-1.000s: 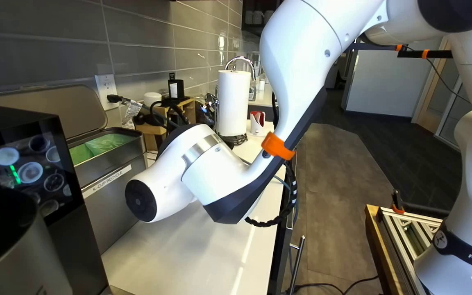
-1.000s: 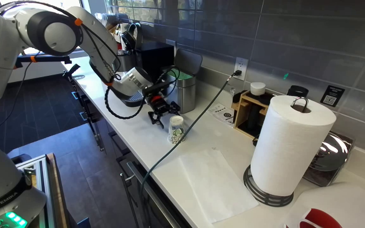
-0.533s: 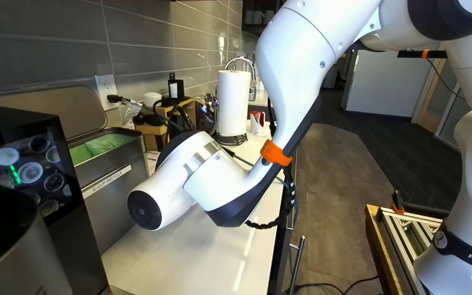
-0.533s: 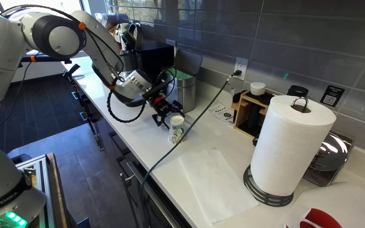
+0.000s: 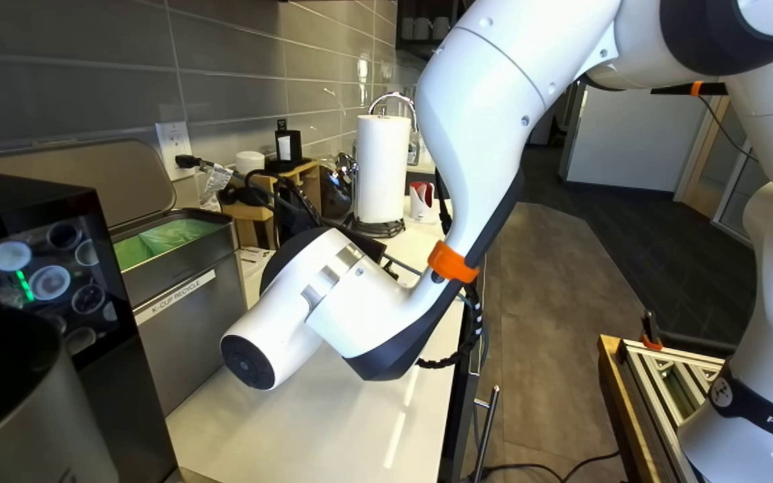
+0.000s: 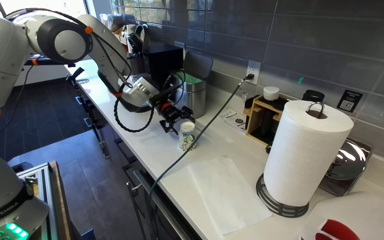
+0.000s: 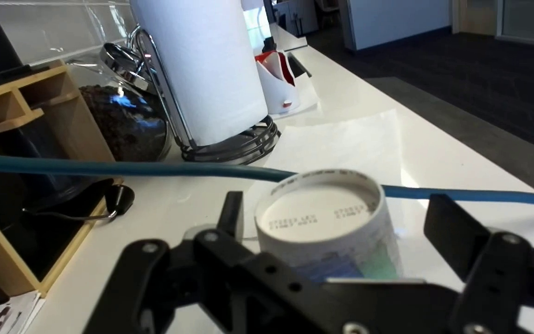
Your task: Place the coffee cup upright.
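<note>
Low in the wrist view, the claw [image 7: 342, 223] stands wide, presumably to flip the upside-down coffee cup [image 7: 326, 227].

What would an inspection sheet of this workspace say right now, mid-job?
Surface: white counter, flat white sheet lying on it.
Job's things: coffee cup upside down on the counter, base up.
Clutter: paper towel roll, wooden rack.
Grippers: gripper open, cup framed between its jaws in the wrist view, not gripped.
Cables: teal cable runs from wall outlet over the counter's front edge, past the cup, contact unclear; black braided cable hangs in a loop.
Surroundings: tiled wall, recycling bin standing open.
</note>
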You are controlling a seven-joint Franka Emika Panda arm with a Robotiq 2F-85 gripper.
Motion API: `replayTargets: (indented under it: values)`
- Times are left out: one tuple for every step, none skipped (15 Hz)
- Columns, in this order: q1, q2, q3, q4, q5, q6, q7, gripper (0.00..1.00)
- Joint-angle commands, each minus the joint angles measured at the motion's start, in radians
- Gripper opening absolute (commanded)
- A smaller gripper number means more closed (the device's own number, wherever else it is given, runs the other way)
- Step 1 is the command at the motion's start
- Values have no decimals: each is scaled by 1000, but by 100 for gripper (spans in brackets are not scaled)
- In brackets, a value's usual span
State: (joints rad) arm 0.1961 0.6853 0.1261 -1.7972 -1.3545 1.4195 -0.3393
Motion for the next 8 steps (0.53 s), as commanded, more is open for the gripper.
replayTargets:
  values:
    - [3,28,1,-5,-25,-38,-62,75]
    - [-2,29,2,-5,-26,-34,-78,74]
    - [-4,31,2,-5,-28,-29,-92,70]
    - [-4,32,2,-6,-31,-31,-101,63]
    - [-5,32,3,-9,-32,-30,-108,53]
    - [-4,28,3,-13,-37,-30,-113,46]
    - [-5,21,5,-20,-40,-27,-119,42]
    - [-10,8,12,-31,-35,-15,-138,42]
